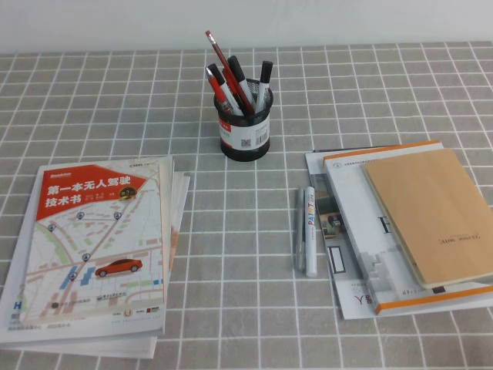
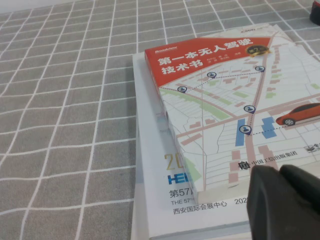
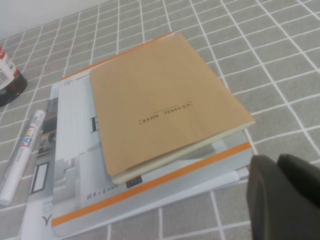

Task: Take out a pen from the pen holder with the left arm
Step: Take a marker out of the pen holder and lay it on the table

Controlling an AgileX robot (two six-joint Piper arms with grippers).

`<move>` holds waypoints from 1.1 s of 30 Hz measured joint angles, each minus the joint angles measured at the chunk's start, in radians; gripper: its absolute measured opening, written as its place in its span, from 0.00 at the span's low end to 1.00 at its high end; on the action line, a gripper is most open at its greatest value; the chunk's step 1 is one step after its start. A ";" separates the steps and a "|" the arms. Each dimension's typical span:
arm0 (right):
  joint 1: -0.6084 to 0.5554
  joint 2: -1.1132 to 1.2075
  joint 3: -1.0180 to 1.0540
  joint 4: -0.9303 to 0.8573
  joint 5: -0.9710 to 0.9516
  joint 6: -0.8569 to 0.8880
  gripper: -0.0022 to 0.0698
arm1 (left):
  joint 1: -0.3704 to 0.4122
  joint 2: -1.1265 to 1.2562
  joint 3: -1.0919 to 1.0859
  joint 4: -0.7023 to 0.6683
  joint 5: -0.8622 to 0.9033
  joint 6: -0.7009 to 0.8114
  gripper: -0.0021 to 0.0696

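The black mesh pen holder [image 1: 246, 127] stands upright at the back middle of the checked cloth. It holds several red and black pens [image 1: 235, 81] that lean out of its top. Neither arm appears in the high view. In the left wrist view my left gripper [image 2: 280, 174] is shut and empty, hovering over the near corner of the map-cover book [image 2: 225, 115], far from the holder [image 2: 315, 12]. My right gripper [image 3: 276, 162] is also shut and empty, beside the near corner of the tan notebook [image 3: 160, 105].
A stack of books with a red map cover [image 1: 96, 247] lies at the left. One loose marker lies right of centre. The tan notebook [image 1: 431, 216] rests on an orange-edged book and papers at the right.
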 joint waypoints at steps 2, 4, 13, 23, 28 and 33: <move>0.000 0.000 0.000 0.000 0.000 0.000 0.01 | 0.000 0.000 0.000 0.000 0.000 0.000 0.03; 0.000 0.000 0.000 0.000 0.000 0.000 0.01 | 0.000 0.000 0.000 0.000 0.000 0.000 0.03; 0.000 0.000 0.000 0.000 0.000 0.000 0.01 | 0.000 0.000 0.000 0.000 0.000 0.000 0.03; 0.000 0.000 0.000 0.000 0.000 0.000 0.01 | 0.000 0.000 0.000 0.021 0.000 0.000 0.03; 0.000 0.000 0.000 0.000 0.000 0.000 0.01 | 0.000 0.000 0.000 0.082 0.000 0.000 0.03; 0.000 0.000 0.000 0.000 0.000 0.000 0.01 | 0.000 0.000 0.000 0.090 0.000 0.000 0.03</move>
